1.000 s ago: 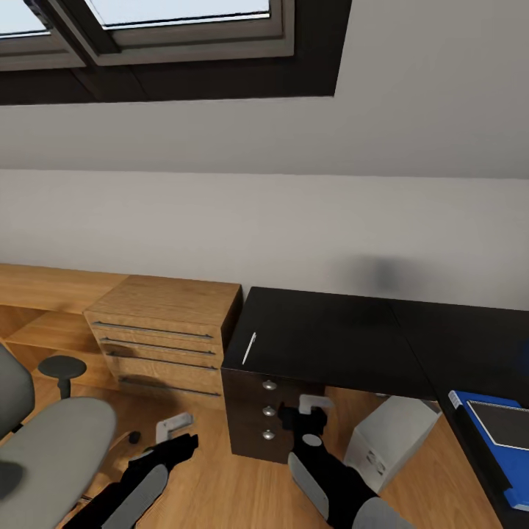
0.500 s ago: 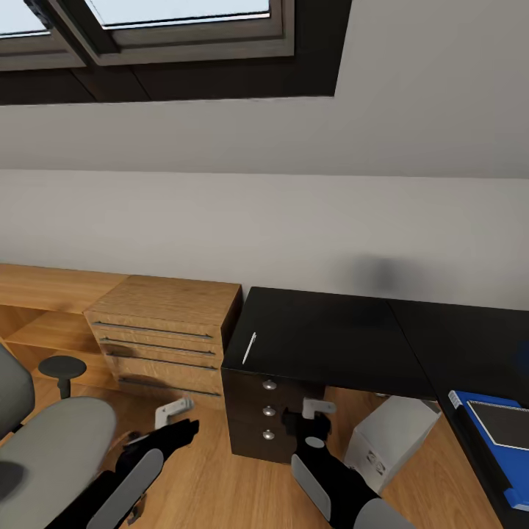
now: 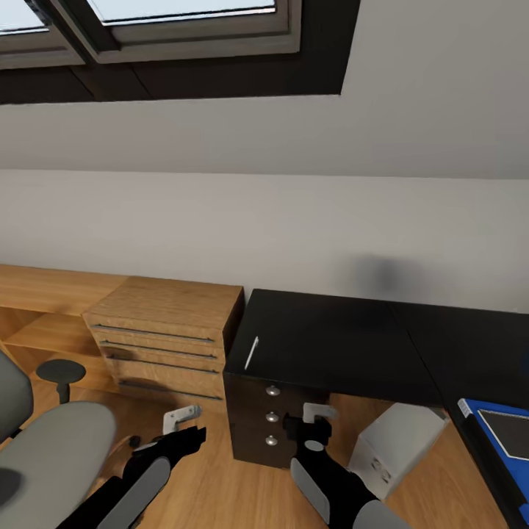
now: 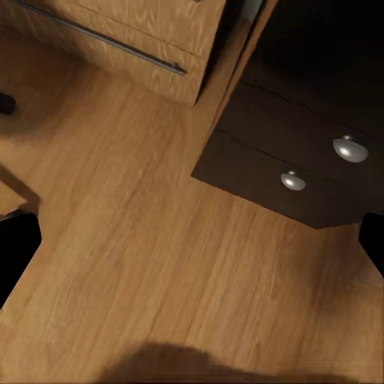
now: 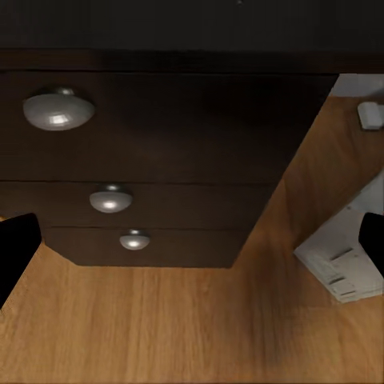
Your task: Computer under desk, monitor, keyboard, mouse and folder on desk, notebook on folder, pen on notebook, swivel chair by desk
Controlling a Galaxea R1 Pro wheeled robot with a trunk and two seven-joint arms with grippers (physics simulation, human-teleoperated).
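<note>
The black-topped desk [image 3: 330, 345] stands ahead, with the pale pen [image 3: 251, 353] lying near the top's left edge. At the far right the blue folder [image 3: 485, 441] lies on the desk with the dark notebook [image 3: 514, 430] on it. The grey-white computer [image 3: 393, 448] [image 5: 344, 256] sits on the floor under the desk. The grey swivel chair [image 3: 51, 455] is at lower left. My left gripper [image 3: 182, 422] [image 4: 192, 244] hangs open over the floor, left of the desk's drawer unit [image 3: 270, 415]. My right gripper [image 3: 316, 413] [image 5: 192, 244] is open, facing that unit's knobs.
Light oak drawers [image 3: 158, 338] [image 4: 120, 32] with bar handles adjoin the desk's left side. A low oak shelf [image 3: 37, 308] runs along the sloped grey wall. A skylight [image 3: 147, 22] is above. Wood floor lies between the chair and the drawer unit.
The left gripper has moved up and to the right, closer to the dark drawer unit. The view has shifted slightly, pushing the folder toward the right edge. The right gripper has barely moved.
</note>
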